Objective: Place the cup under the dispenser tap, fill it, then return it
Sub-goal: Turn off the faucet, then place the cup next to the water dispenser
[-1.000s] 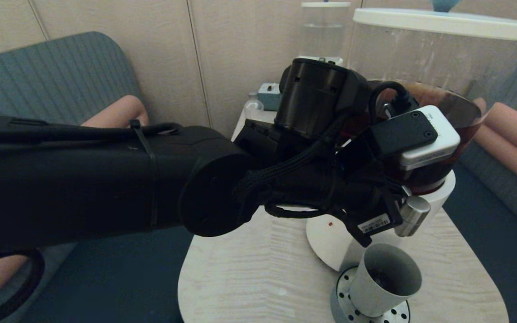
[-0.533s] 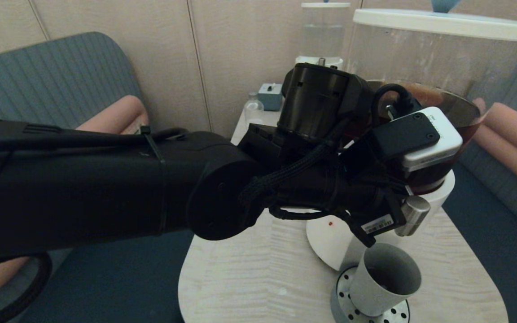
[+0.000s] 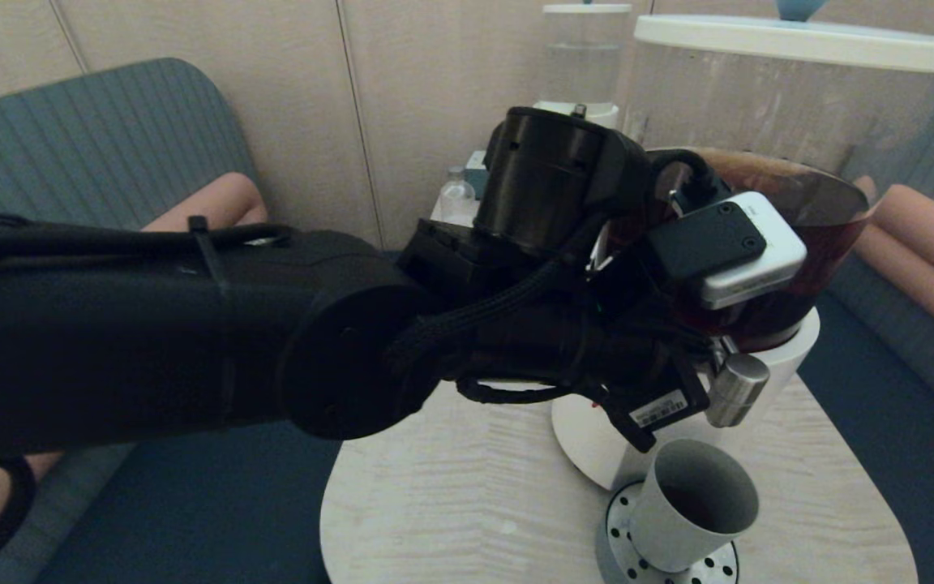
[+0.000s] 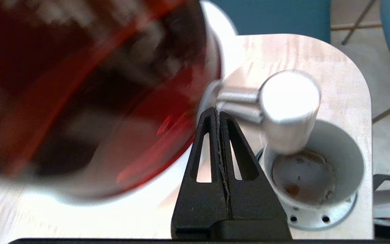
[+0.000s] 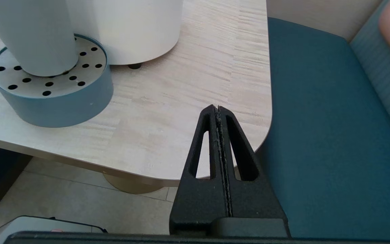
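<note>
The grey cup (image 3: 694, 515) stands on the round perforated drip tray (image 3: 718, 565) under the steel dispenser tap (image 3: 734, 389) of the big dispenser (image 3: 767, 122) holding dark brown liquid. In the left wrist view the cup (image 4: 345, 159) has a little brown liquid at its bottom, and no stream falls from the tap (image 4: 289, 101). My left gripper (image 4: 217, 110) is shut and empty, its tips right by the tap's stem, above and beside the cup. My right gripper (image 5: 218, 108) is shut and empty, low over the table's near right corner, away from the cup (image 5: 29, 34).
A smaller clear-liquid dispenser (image 3: 580, 57), a small glass bottle (image 3: 456, 199) and a teal box (image 3: 477, 168) stand at the table's back. My left arm (image 3: 191, 341) fills the left of the head view. Blue seating (image 5: 333, 135) borders the table (image 5: 181, 84).
My left wrist has drawn a little to the left and away from the tap. The cup stays on the drip tray.
</note>
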Controlling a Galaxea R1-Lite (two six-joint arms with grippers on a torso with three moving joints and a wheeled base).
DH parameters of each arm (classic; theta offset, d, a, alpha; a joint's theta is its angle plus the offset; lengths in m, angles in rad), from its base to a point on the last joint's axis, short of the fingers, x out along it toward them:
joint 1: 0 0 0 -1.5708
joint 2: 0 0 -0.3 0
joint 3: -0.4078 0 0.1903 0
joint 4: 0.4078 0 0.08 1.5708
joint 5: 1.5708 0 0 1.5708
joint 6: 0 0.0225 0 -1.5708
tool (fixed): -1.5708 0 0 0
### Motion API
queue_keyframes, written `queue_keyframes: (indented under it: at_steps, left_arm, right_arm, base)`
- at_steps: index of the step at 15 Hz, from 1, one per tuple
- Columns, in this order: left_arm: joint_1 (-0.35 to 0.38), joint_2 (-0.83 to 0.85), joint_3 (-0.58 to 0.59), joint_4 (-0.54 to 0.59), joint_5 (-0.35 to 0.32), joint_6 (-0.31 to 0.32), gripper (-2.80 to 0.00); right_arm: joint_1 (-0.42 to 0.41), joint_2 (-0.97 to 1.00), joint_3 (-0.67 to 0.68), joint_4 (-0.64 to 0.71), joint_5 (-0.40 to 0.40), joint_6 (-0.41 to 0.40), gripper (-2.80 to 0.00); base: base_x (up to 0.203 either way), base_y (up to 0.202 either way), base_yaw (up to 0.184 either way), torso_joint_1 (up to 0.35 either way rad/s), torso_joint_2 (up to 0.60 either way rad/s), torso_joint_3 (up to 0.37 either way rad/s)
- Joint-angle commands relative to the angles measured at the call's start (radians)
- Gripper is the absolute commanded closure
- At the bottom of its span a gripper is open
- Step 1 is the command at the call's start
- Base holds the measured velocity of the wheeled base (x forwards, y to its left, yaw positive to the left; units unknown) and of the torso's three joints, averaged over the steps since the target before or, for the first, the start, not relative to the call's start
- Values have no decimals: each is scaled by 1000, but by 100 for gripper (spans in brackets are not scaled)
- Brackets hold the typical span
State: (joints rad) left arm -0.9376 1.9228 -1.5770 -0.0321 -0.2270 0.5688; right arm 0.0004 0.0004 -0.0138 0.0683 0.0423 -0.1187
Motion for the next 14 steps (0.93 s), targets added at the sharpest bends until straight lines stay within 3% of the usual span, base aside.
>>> queue_keyframes:
  at_steps: [1,4,6,9,11,12,14]
  left_arm:
    - [9,-90,44,0,24,-17,0]
    - [37,-242,179,12,76,-53,0]
    - [68,-356,237,57,108,-115,0]
    - [112,-556,265,228,135,-365,0]
    - [191,-698,315,282,47,-494,0]
    - [268,-748,347,291,-36,-519,0]
    - [473,-831,422,277,-275,-546,0]
  right_arm:
    - [1,-5,0,1,1,-1,0]
    - [1,-6,0,0,1,-1,0]
    - [0,-5,0,1,1,-1,0]
    - [0,-6,0,1,1,-1,0]
    - [0,-5,0,-1,1,-1,0]
    - [0,-6,0,0,1,-1,0]
    - [0,-6,0,-1,1,-1,0]
  base:
    - [0,0,0,0,0,0]
    - [0,0,0,0,0,0]
    - [0,0,0,0,0,0]
    - [0,0,0,0,0,0]
    - [0,0,0,0,0,0]
    - [0,0,0,0,0,0]
    - [0,0,0,0,0,0]
